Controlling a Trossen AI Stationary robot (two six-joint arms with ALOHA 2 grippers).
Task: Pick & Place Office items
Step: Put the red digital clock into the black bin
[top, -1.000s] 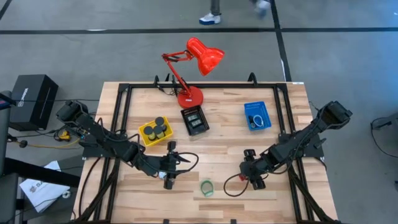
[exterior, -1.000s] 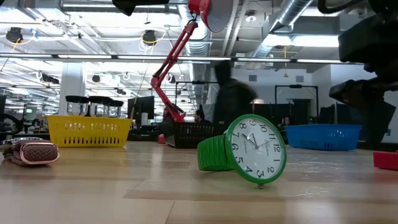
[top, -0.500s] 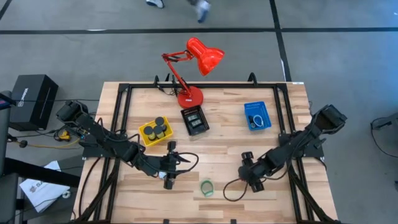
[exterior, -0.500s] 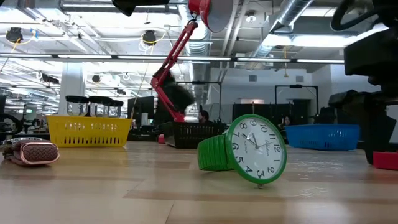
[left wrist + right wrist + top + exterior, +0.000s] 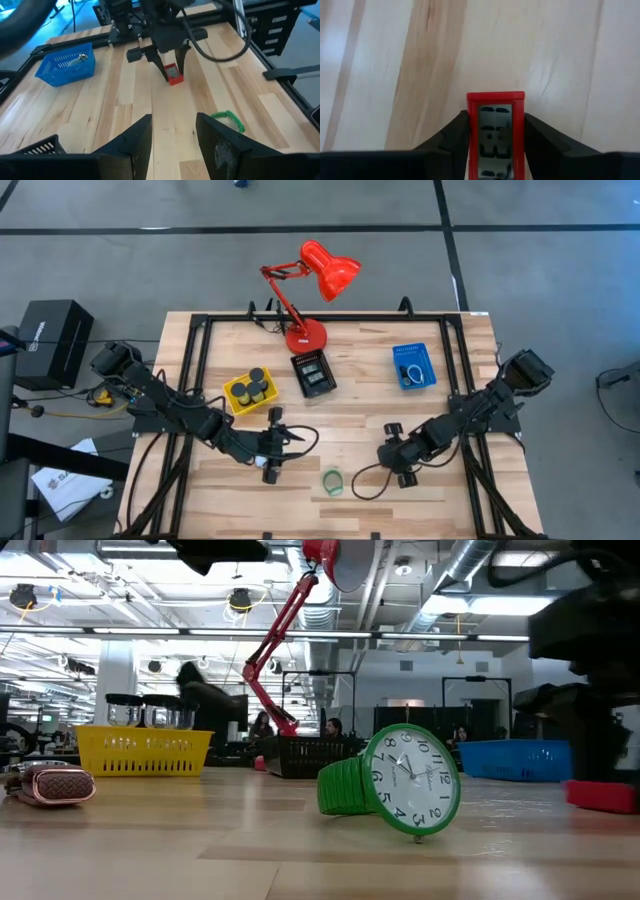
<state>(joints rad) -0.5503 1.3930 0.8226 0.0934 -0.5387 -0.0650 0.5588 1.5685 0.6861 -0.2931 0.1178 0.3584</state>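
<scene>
The right gripper (image 5: 495, 137) reaches low over the wooden bench (image 5: 360, 395), near its front edge, fingers straddling a small red rectangular piece with a grey display (image 5: 495, 135), apparently to lift it; whether they press it is unclear. The left gripper (image 5: 172, 137) waits with fingers parted toward the front-left. A green-strapped wristwatch (image 5: 332, 481) lies between them. The red piece's near end is cut off.
</scene>
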